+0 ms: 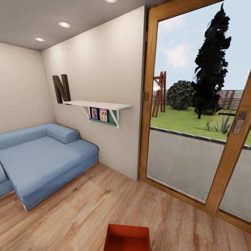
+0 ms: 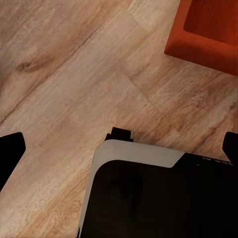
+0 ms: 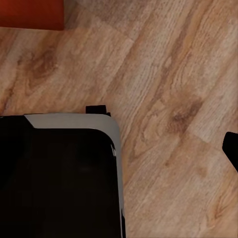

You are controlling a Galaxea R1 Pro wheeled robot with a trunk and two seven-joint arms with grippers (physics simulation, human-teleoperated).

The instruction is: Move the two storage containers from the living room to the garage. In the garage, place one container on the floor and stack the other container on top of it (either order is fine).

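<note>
Looking forward from the head camera, I saw the living room corner: a blue sofa against the cream wall, a white shelf bearing a dark letter N and small framed pictures, and a wood-framed glass door giving onto a lawn with a dark tree. One red-orange storage container sat on the light wood plank floor at the lower edge of that view, open side up, well apart from the sofa. In the left wrist view a corner of a red-orange container lay on the planks beyond the robot's black-and-white base; the left gripper's dark fingertips showed at the picture's opposite edges, spread wide and holding nothing. In the right wrist view a red-orange container edge appeared near the base; one dark fingertip showed, so I could not tell that gripper's state
</note>
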